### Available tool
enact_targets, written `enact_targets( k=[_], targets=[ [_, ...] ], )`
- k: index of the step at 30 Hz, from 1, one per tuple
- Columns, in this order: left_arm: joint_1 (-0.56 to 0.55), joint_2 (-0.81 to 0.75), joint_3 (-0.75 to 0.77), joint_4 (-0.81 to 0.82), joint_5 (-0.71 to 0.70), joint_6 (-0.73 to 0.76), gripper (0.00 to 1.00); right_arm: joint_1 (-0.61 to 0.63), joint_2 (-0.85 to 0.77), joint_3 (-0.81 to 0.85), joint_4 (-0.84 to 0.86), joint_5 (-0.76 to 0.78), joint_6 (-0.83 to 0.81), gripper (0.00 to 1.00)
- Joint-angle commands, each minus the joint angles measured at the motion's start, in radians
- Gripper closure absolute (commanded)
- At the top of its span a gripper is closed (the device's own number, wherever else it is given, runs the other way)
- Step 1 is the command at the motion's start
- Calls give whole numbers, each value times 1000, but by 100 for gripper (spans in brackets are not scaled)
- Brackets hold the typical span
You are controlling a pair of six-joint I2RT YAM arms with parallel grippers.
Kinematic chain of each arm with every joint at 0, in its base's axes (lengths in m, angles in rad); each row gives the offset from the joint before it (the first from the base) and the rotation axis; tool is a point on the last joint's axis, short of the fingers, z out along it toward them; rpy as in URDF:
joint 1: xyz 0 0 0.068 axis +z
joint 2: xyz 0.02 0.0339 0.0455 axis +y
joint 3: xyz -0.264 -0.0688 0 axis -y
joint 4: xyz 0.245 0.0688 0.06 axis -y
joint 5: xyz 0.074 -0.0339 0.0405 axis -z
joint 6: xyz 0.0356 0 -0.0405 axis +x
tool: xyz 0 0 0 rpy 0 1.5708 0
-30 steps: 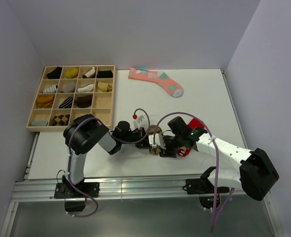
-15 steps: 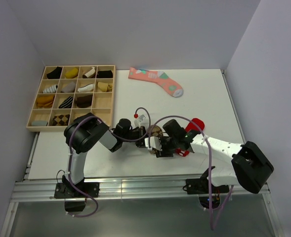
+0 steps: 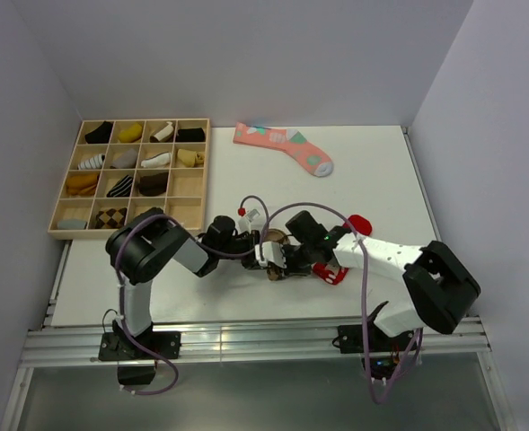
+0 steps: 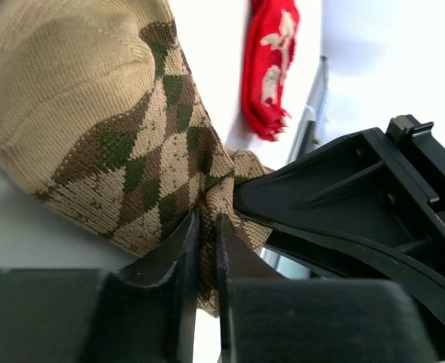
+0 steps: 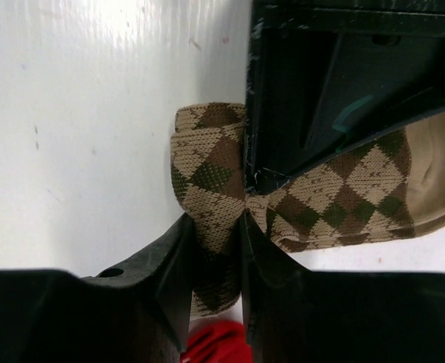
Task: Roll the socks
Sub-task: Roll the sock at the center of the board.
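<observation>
Near the front middle of the white tabletop [image 3: 381, 180], the two arms I am steering meet over a soft brown-and-tan argyle knit sock [image 3: 278, 241]. The left fingers [image 4: 178, 295] stand almost together, nipping a thin fold at the sock's edge, apparently to anchor it. The right fingers [image 5: 169, 280] are clamped across the narrow waist of the bunched fabric, where a short loop stands up, seemingly so the roll can be turned without springing open. A red knit sock with a white figure [image 4: 271, 68] lies just beside. I judge the roll partly made.
</observation>
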Motion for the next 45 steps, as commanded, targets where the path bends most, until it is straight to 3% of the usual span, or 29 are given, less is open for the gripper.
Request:
enact_targets(
  k=[1,2,13,20,30,37,45],
  targets=[
    [-25,-103,-79,-261,-127,136,81,6,90,49,-125,5,38,85],
    [-24,-127,-94,-264,-179,148,77,4,115,59,-136,1,45,86],
    [-27,-388,-227,-224,-419,167,66,-1,211,201,-352,-68,48,87],
    [-50,-523,-358,-152,-584,145,65,-16,297,316,-533,-120,10,88],
    [-196,-761,-530,-34,-812,137,67,-53,523,589,-745,-174,-10,88],
    [-283,-829,-430,-167,-815,312,62,-76,704,761,-891,-232,-25,87],
    [-308,-659,-257,-242,-777,466,55,-97,799,847,-939,-225,-12,87]
  ],
)
